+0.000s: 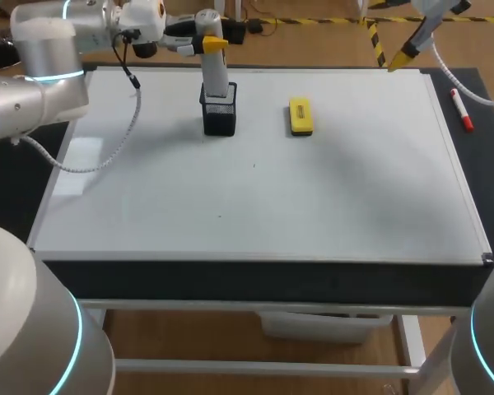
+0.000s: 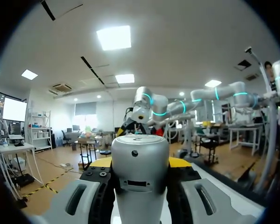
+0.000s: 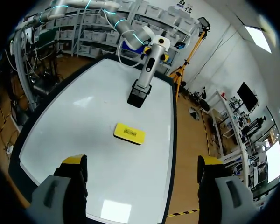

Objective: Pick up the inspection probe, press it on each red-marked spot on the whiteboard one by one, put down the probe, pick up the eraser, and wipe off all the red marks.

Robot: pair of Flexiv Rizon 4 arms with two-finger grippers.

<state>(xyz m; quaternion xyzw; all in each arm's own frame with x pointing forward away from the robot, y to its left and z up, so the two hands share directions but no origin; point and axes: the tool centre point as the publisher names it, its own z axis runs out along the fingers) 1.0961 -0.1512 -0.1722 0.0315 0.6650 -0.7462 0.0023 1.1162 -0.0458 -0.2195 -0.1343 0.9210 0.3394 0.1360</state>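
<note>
The silver inspection probe (image 1: 215, 76) stands upright in a black mesh holder (image 1: 219, 113) at the back left of the whiteboard (image 1: 255, 197). My left gripper (image 1: 209, 41) is shut on the probe's top; in the left wrist view the probe (image 2: 140, 144) fills the gap between the fingers of that gripper (image 2: 140, 164). The yellow eraser (image 1: 300, 116) lies flat to the right of the holder. My right gripper (image 1: 405, 54) hangs open and empty above the board's back right corner. In its own view the right gripper (image 3: 141, 164) has the eraser (image 3: 129, 133) ahead of it, with the holder (image 3: 139, 95) farther off. No red marks show on the board.
A red marker (image 1: 462, 110) lies on the black table top (image 1: 486, 132) just past the board's right edge. The left arm's white cable (image 1: 123, 132) loops low over the board's left side. A few tiny dark specks (image 1: 253, 165) dot the board's middle.
</note>
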